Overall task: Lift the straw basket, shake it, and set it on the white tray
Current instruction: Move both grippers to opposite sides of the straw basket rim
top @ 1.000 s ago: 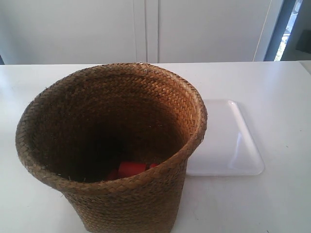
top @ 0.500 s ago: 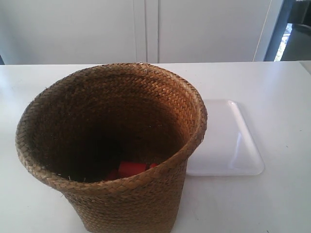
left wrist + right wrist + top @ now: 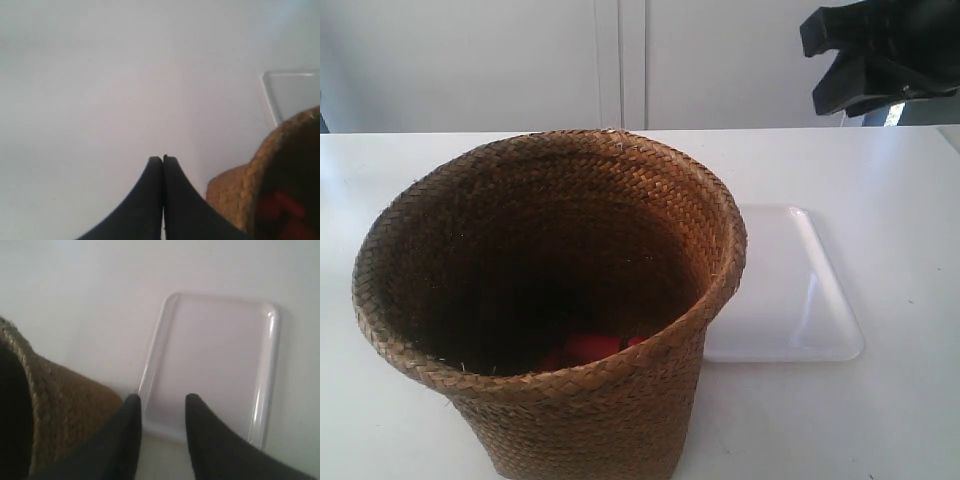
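basket (image 3: pixel 550 300) stands upright on the white table (image 3: pixel 880 420), near edge of the exterior view, left of centre, mouth open upward, red pieces (image 3: pixel 588 347) at its bottom, what they are can't tell. tray (image 3: pixel 790 290) lies flat on the table just beside the basket, on the exterior view's right; the flared rim overhangs the tray's near corner in that view, touching or not can't tell. tray bare

left gripper (image 3: pixel 163 159): both dark fingers pressed together, closed on nothing, up over bare table. basket is off to one side of it and apart, rim and red pieces seen at the frame edge, a tray corner beyond the basket

right gripper (image 3: pixel 162 399): fingers parted, a gap between the tips, nothing in it, hanging above the tray edge that faces the basket. basket wall just beside one finger in that view, not between the fingers, no contact seen

arm at the exterior view's right (image 3: pixel 880 50): dark shape high in the top corner, over the far table edge, well apart from the basket
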